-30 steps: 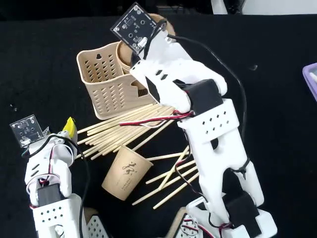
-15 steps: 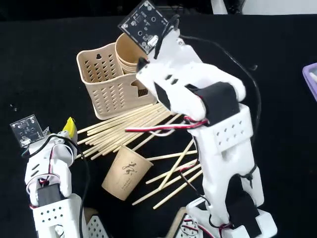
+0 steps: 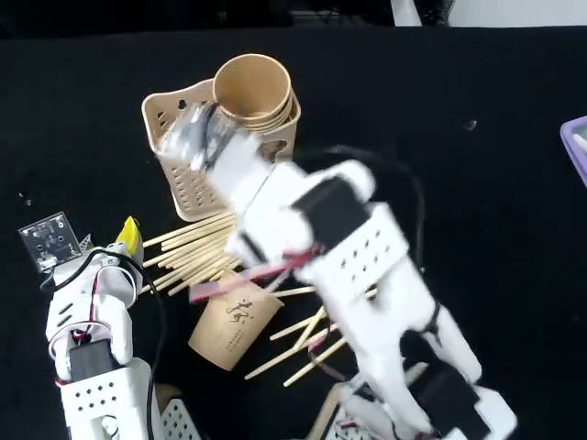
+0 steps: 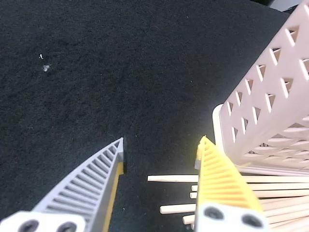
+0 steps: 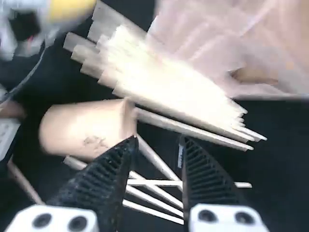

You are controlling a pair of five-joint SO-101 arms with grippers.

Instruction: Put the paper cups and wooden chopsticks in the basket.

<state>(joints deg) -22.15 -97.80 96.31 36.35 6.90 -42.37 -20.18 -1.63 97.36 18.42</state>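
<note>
The basket [image 3: 156, 108] is pale plastic with thin walls pierced by rows of small triangular holes, and it stands upright on the black, cloth-like table [image 3: 477, 183]. A nested stack of smooth brown paper cups [image 3: 252, 87] sits in its far corner, mouth up, rising above the rim. Beyond the basket and to its far side the table lies open. On its near side a bundle of round, pale wooden chopsticks [image 3: 188, 257] lies fanned against its base. Past them another paper cup [image 3: 234, 325] lies on its side among loose chopsticks [image 3: 293, 353] that cross one another.

The right arm [image 3: 348, 238] is stretched over the basket's near wall and the bundle. The right hand [image 5: 158, 142] has ribbed black fingers with a narrow gap and nothing between them, and is poised above the loose sticks just beside the lying cup [image 5: 84, 130].

The left hand [image 4: 161, 142] is near the basket's side wall [image 4: 270, 106], its ribbed fingers spread wide and empty above bare cloth at the chopstick ends [image 4: 270, 193].
</note>
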